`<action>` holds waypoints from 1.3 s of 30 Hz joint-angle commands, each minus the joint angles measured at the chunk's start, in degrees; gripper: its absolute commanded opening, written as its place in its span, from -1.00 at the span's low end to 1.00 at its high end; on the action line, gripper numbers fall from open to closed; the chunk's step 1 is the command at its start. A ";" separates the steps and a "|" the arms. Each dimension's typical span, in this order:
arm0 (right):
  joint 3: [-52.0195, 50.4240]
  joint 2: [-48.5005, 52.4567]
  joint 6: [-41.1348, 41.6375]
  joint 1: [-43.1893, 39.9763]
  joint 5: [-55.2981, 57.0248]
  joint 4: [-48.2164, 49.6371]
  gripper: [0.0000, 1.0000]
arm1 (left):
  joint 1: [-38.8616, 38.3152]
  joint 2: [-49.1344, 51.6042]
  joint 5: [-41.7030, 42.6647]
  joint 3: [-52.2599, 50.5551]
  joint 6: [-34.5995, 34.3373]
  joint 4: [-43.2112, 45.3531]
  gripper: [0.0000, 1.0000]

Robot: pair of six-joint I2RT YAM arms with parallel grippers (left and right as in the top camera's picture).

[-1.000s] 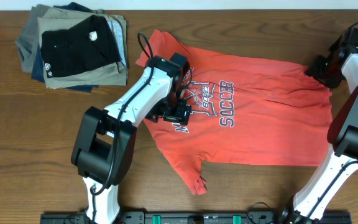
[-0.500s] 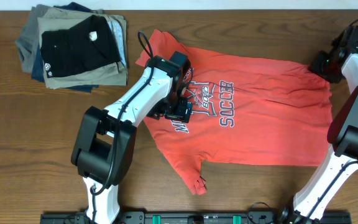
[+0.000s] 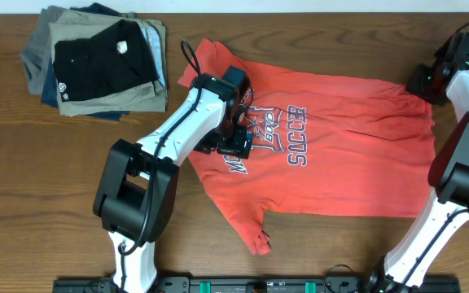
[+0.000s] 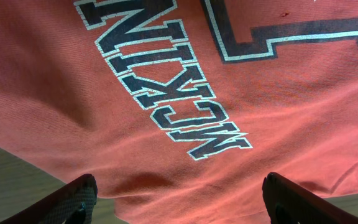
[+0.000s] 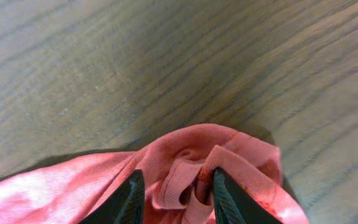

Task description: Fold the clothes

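Observation:
The coral-red T-shirt (image 3: 340, 163) lies spread on the wooden table, chest print up, neck end to the left. My left gripper (image 3: 236, 146) hovers low over the lettering, open, its two fingertips wide apart at the bottom of the left wrist view (image 4: 179, 205) with only flat cloth (image 4: 166, 74) below them. My right gripper (image 3: 420, 81) is at the shirt's far right corner. In the right wrist view its fingers (image 5: 178, 190) are closing around a bunched fold of the red hem (image 5: 241, 155).
A stack of folded garments (image 3: 96, 61), black on top, sits at the far left corner. Bare wooden table (image 3: 55, 179) surrounds the shirt. A sleeve (image 3: 251, 228) points toward the front edge.
My right gripper's jaws have narrowed onto the shirt's corner and it has shifted slightly toward the far right. The left arm has barely moved.

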 commanded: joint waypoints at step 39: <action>28.89 3.48 4.11 -1.49 11.76 -18.49 0.99 | -0.07 -0.79 0.07 -5.07 -1.81 0.98 0.53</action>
